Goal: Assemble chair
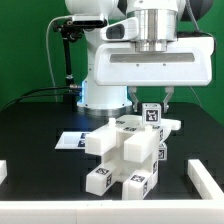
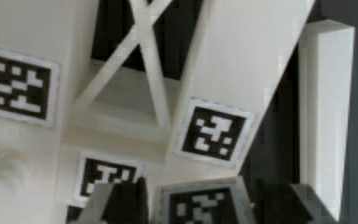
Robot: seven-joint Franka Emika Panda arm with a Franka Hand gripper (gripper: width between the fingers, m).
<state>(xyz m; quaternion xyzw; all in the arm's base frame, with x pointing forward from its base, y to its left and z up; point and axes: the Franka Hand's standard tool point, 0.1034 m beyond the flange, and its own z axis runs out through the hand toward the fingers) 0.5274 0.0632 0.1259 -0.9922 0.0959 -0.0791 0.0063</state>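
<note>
The chair point(image 1: 125, 152) stands partly joined in the middle of the black table, a cluster of white blocky parts with black-and-white tags. My gripper point(image 1: 153, 108) comes down from above onto its far upper end. Its jaws flank a small white tagged block and close on it. In the wrist view the dark fingers point(image 2: 151, 206) sit on either side of that tagged block point(image 2: 213, 205). Beyond it lie the chair's crossed back panel point(image 2: 144, 55) and more tagged white parts point(image 2: 208, 132). The block's lower edge shows just above the other parts.
The marker board point(image 1: 68, 140) lies flat on the table at the exterior view's left of the chair. White raised edges sit at the front left point(image 1: 3, 172) and front right point(image 1: 206, 178). The robot base point(image 1: 100, 90) stands behind.
</note>
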